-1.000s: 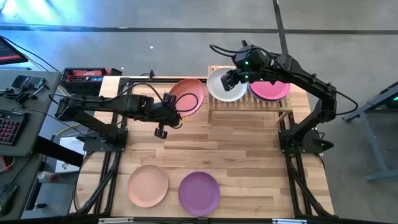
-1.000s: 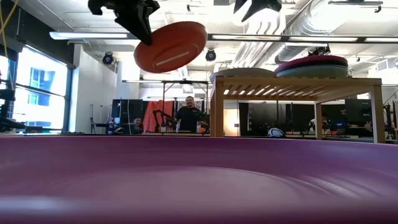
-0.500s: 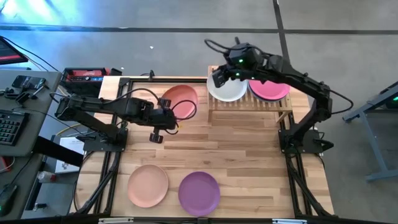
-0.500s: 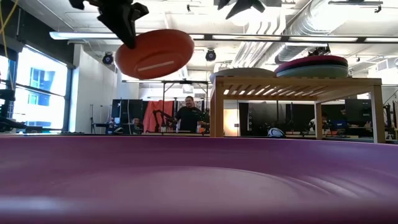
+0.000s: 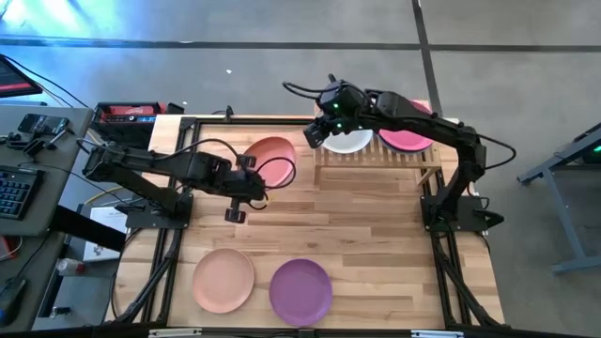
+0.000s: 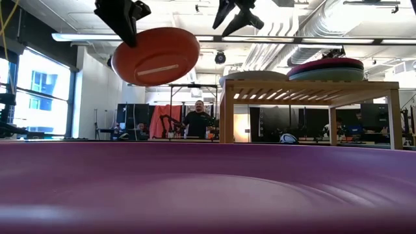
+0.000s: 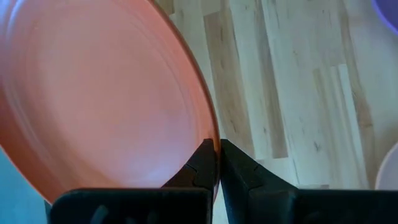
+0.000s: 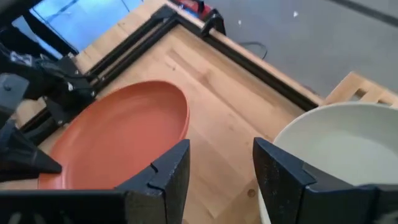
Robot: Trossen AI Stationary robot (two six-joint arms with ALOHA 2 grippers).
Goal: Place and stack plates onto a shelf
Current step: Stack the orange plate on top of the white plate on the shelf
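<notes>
My left gripper [image 5: 255, 173] is shut on the orange-red plate [image 5: 273, 157], held in the air left of the bamboo shelf [image 5: 377, 156]. In the low view this plate [image 6: 156, 56] hangs high under the gripper [image 6: 125, 19]. My right gripper [image 5: 315, 133] is open above the shelf's left end, between the orange-red plate and a pale grey-green plate [image 5: 349, 141] lying flat on the shelf. A stack topped by a magenta plate [image 5: 409, 133] sits beside it. The peach plate [image 5: 223, 279] and the purple plate [image 5: 300, 290] lie flat near the table's near edge. My left gripper pinches the orange-red plate's rim [image 7: 210, 134] between its two fingers [image 7: 202, 165], on the edge that faces the table's left and near side. The fingers come mostly down from above. The plate is lifted clear of the table and tilted, with its underside showing in the low view.
The shelf's legs [image 6: 227, 117] stand at the table's far right. The right arm [image 5: 441, 127] reaches over the shelf. The purple plate [image 6: 208, 188] fills the low view's foreground. Bare tabletop [image 5: 357, 225] lies between the shelf and the near plates. People stand in the room beyond [image 6: 197, 120].
My right gripper has moved left from above the pale grey-green plate to past the shelf's left end, and lower, toward the orange-red plate. My left gripper has carried the orange-red plate a little toward the table's left and near side, still held by its rim.
</notes>
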